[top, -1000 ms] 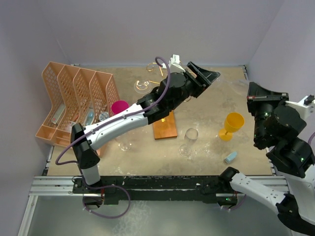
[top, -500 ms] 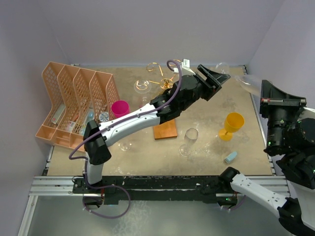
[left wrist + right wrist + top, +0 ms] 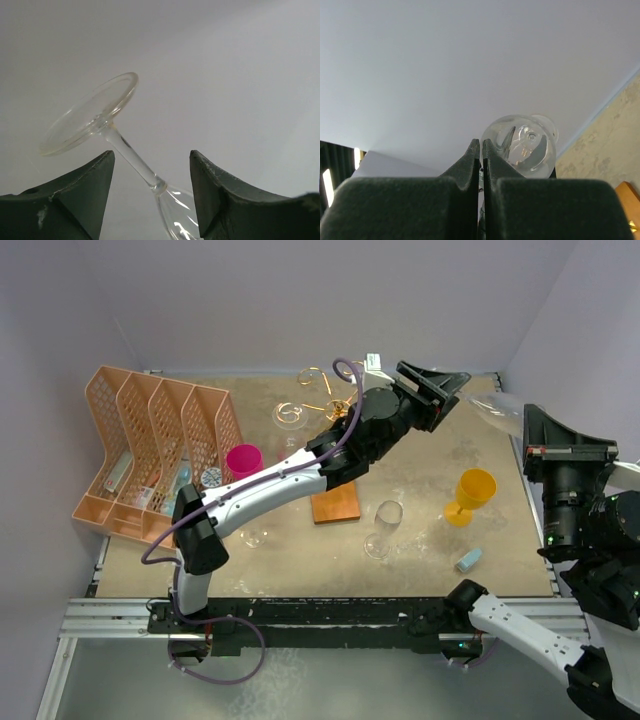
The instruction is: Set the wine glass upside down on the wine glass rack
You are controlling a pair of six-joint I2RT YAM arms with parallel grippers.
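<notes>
Base of the wine glass rack (image 3: 336,504), reddish wood, lies near the middle of the table (image 3: 430,455), partly under the left arm (image 3: 262,490); its gold wire arms show beyond that arm, thin and hard to follow. Further back on the right, the right gripper (image 3: 481,144) is pressed together and, as I judge, pinches the bowl wall of the wine glass (image 3: 497,406), because the glass hangs in the air over the far right corner; the contact itself is covered. The glass lies tilted, its long axis running from the bowl at the right gripper to the foot on the left arm's side. The left gripper (image 3: 151,156) is spread, its 2 fingers (image 3: 75,200) on either side of the stem and apart from it, so this arm is the one placed to take the stem. Whether the stem is deep enough between the pads I cannot tell, and the left wrist view cuts off the bowl.
</notes>
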